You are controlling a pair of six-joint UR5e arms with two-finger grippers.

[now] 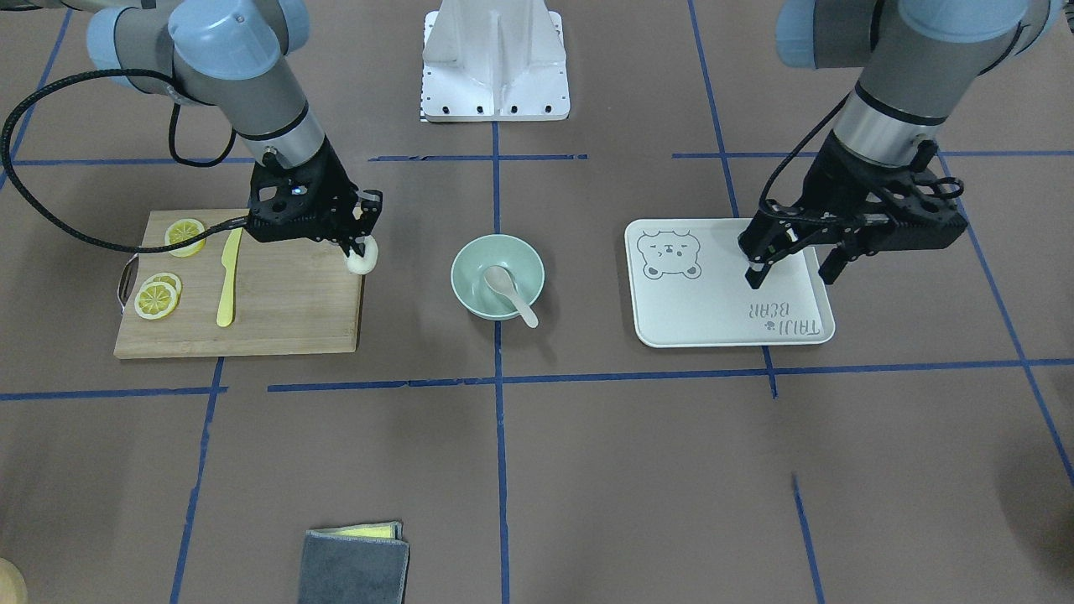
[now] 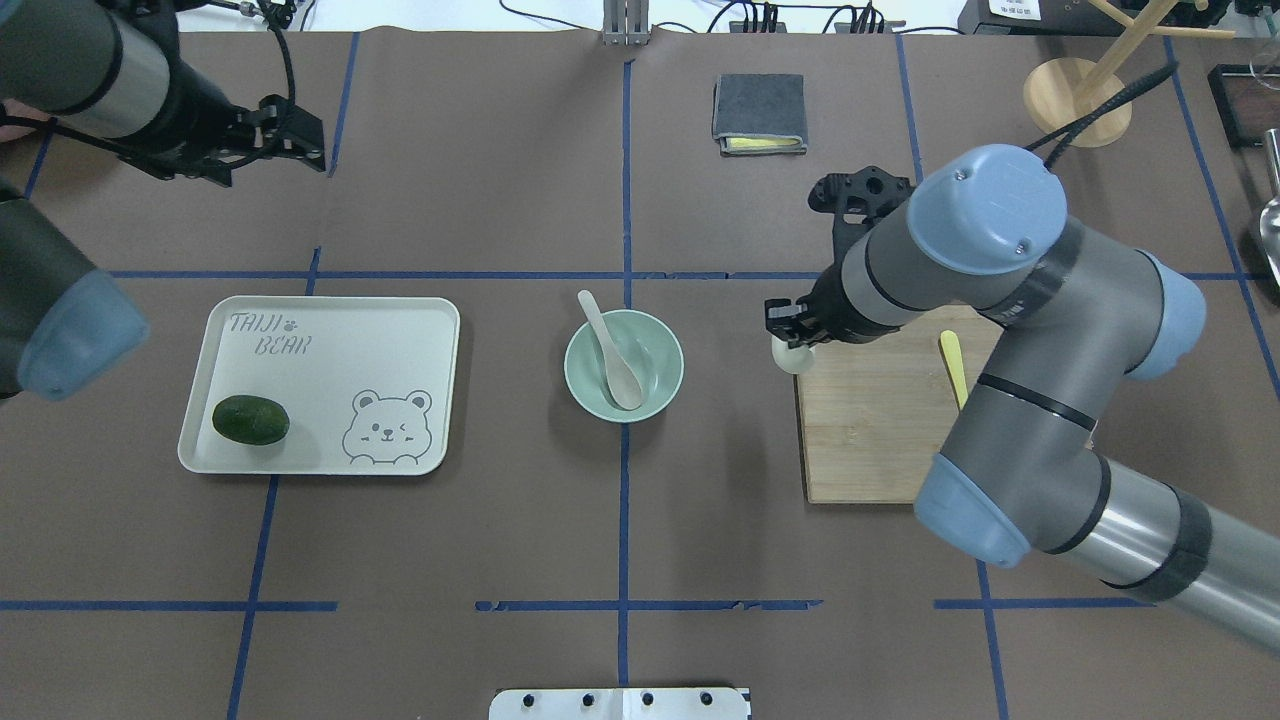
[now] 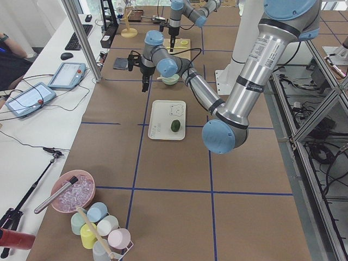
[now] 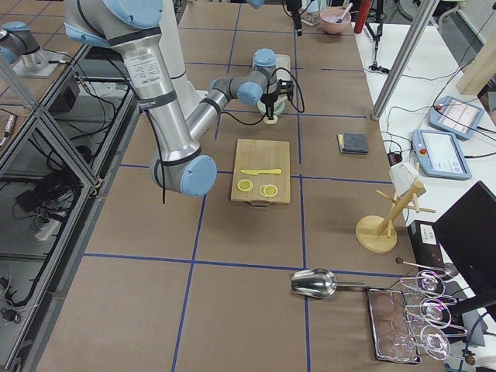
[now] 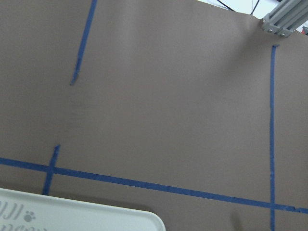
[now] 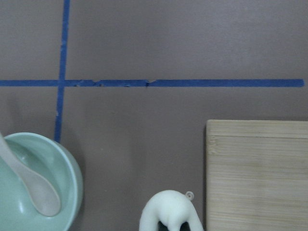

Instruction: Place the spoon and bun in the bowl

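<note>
front-facing: sat across the table point(image 1: 587, 470), looked steeply down toward the white mounting base point(image 1: 495, 67) | overhead: sat behind the robot, looked forward and down, shared bowl point(image 2: 662, 350), tray point(image 2: 380, 340) and cutting board point(image 2: 860, 440) with front-facing | exterior left/right: stood far off at the table ends, looked along it | left wrist: close over tray corner | right wrist: close over bowl rim and cutting board corner

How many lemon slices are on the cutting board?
3. One lemon slice lies alone by the knife tip; two more overlap near the board edge. None seems hidden.
</note>
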